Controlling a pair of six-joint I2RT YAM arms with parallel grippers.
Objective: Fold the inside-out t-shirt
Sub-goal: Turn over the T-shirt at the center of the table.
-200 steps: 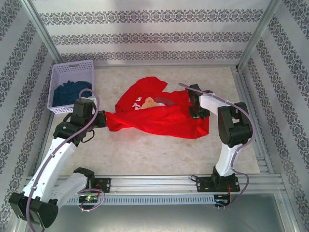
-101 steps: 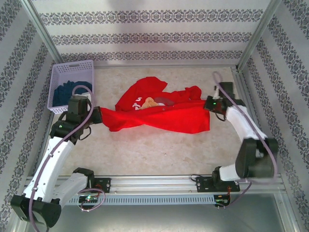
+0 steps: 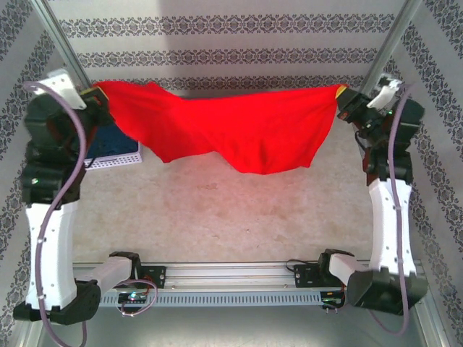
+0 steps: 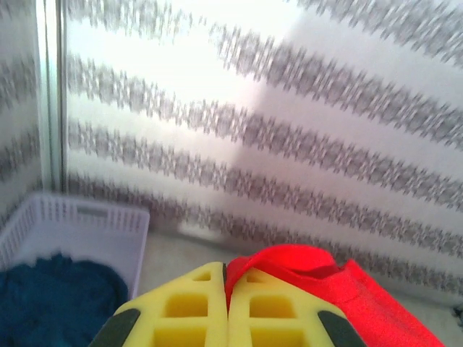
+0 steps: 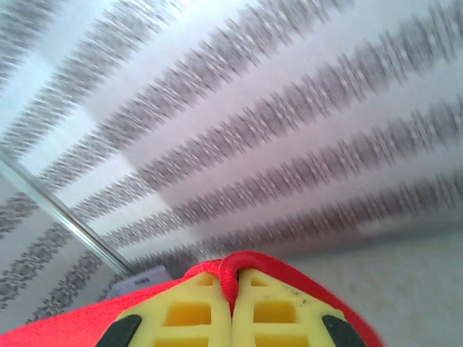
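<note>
Inside-out t-shirt (image 3: 239,130): is being held up as a bright red span across the upper half of the top view, stretched between the two grippers. Its top edge is running from upper left to upper right, and its loose lower part is hanging toward the frame centre.

Left gripper (image 3: 95,93): is being kept raised at the upper left of the top view. In the left wrist view its yellow pads (image 4: 181,307) are being pressed together at the bottom centre of the frame, with a red fold of the shirt pinched between them and bulging out to the right.

Right gripper (image 3: 341,97): is being kept raised at the upper right of the top view. In the right wrist view its jaws are being pressed together at the bottom centre, with a rolled red edge of the shirt clamped in the seam between them.

Table (image 3: 231,217): a pale, mottled surface is being shown in the centre of the top view, below the hanging cloth. Whether the lowest fold is touching it cannot be told.

Basket (image 3: 116,160): a white lattice basket is being partly covered by the shirt and the left arm at the left of the top view.

Dark blue cloth (image 4: 54,293): is being kept inside the basket, at the lower left of the left wrist view.

Walls (image 3: 231,43): patterned striped panels are being shown behind and at both sides.
</note>
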